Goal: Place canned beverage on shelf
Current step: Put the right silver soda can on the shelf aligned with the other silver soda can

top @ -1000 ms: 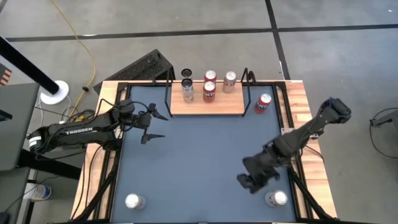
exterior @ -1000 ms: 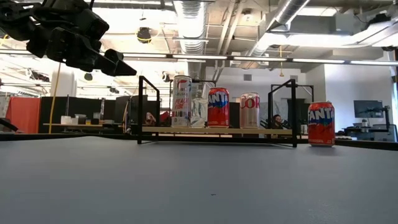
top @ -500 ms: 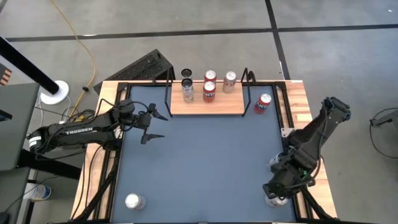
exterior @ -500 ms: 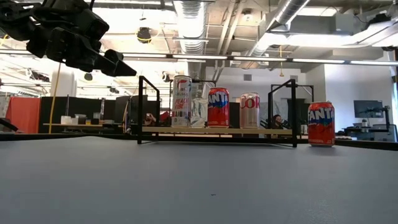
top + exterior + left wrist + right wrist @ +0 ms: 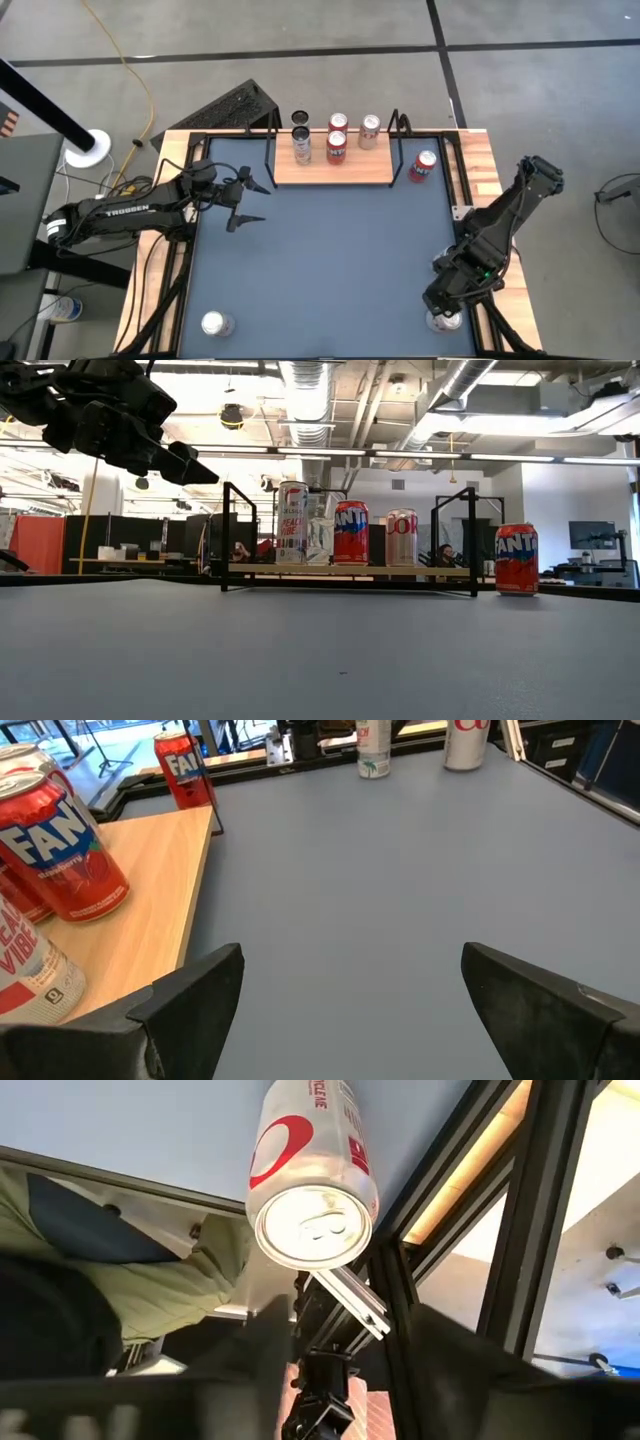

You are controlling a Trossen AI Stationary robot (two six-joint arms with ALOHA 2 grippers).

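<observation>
while left gripper (image 5: 250,203) gapes empty, right gripper (image 5: 447,312) above silver can (image 5: 312,1180), aperture unclear

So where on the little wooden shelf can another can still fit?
The shelf is crowded along its back: three cans stand in a row there. Its front strip, toward the middle of the table, is bare wood. The red can stands off the shelf to its right, and the blue tabletop is wide open.

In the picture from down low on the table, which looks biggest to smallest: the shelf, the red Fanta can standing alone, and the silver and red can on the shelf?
1. The shelf, much the widest.
2 and 3. The lone Fanta can and the silver and red can look about the same size, so no ranking between them; their nearness to the camera may differ.
</observation>
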